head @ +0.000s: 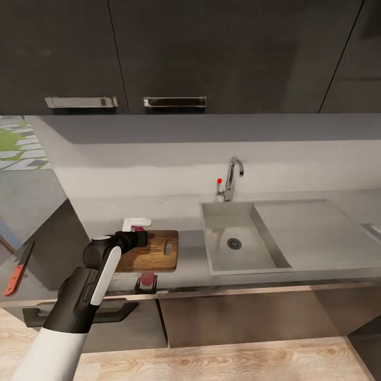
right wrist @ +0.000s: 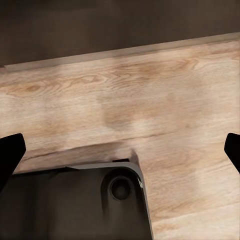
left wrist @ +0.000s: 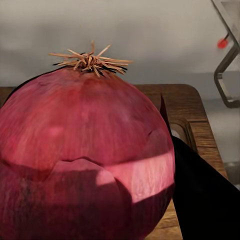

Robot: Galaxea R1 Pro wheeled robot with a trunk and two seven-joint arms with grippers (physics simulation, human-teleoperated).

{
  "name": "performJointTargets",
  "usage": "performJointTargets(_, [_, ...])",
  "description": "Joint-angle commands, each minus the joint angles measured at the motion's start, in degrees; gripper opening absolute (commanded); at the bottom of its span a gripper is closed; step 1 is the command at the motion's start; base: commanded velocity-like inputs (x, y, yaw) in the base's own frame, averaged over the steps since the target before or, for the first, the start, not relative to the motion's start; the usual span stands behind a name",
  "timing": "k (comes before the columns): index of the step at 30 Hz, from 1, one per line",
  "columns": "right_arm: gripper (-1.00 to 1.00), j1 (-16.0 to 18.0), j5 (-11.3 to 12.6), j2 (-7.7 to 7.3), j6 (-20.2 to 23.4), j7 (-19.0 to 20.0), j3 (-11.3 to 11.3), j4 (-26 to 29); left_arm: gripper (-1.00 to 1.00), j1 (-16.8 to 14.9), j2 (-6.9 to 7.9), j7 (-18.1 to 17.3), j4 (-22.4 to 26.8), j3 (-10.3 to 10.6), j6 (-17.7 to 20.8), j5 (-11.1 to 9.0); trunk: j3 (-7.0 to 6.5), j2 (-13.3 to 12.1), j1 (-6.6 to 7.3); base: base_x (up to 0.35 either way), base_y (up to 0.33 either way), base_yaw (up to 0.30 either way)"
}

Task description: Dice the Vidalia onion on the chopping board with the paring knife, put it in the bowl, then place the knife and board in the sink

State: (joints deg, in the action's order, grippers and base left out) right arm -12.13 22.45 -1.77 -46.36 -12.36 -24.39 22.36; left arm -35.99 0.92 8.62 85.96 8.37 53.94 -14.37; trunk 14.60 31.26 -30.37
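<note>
Grey surface (head: pixel 296 233); sink (head: pixel 241 241) emptied. Chopping board (head: pixel 153 251) beside it. Left fingers (head: pixel 138 236) grip onion (left wrist: pixel 85 155) over board. Right fingers (right wrist: pixel 10 152) spread, empty. Paring knife (head: pixel 18 270) untouched far left. Dicing, bowl, cleanup remain.

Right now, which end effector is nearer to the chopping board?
Left. The left end effector is over the chopping board, holding a red onion. The right end effector points down at the wood floor.

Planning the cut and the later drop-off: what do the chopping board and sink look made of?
Chopping board: apparently wood, brown with visible grain streaks and a matte look. Sink: probably brushed stainless steel, pale grey with soft sheen, matching the shiny metal faucet.
</note>
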Motion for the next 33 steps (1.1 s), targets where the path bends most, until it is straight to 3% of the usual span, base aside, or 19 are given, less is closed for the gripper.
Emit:
performJointTargets(1, [1.00,0.0,0.2,-0.07,0.0,-0.5,-0.5,0.1,-1.00,0.0,0.05,0.6,0.0,0.1,0.2,-0.5,0.08,0.1,-0.02,0.000,0.000,0.000])
performJointTargets(33, [1.00,0.0,0.5,-0.07,0.0,-0.6,-0.5,0.2,-1.00,0.0,-0.04,0.5,-2.2,0.2,-0.1,-0.5,2.48,0.1,-0.02,0.023,0.014,0.000])
